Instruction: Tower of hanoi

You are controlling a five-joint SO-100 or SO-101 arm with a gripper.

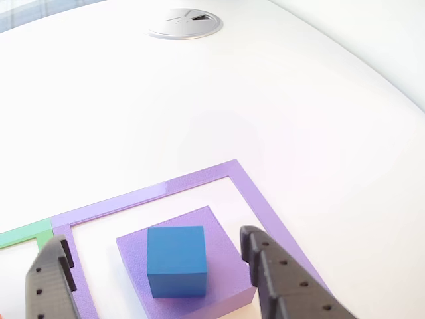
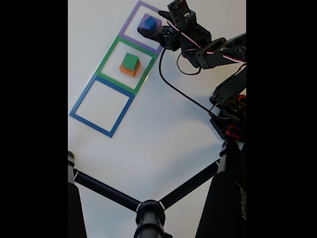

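The small blue cube sits on the flat purple square block inside the purple square frame on the white desk. The black gripper straddles it, jaws apart, not touching.

In the fixed view, a green cube tops an orange block.

Both views were bright w/ soft even light, white table nearly blown out, shadows faint; fixed view was softer, slightly blurred, w/ black bars each side.
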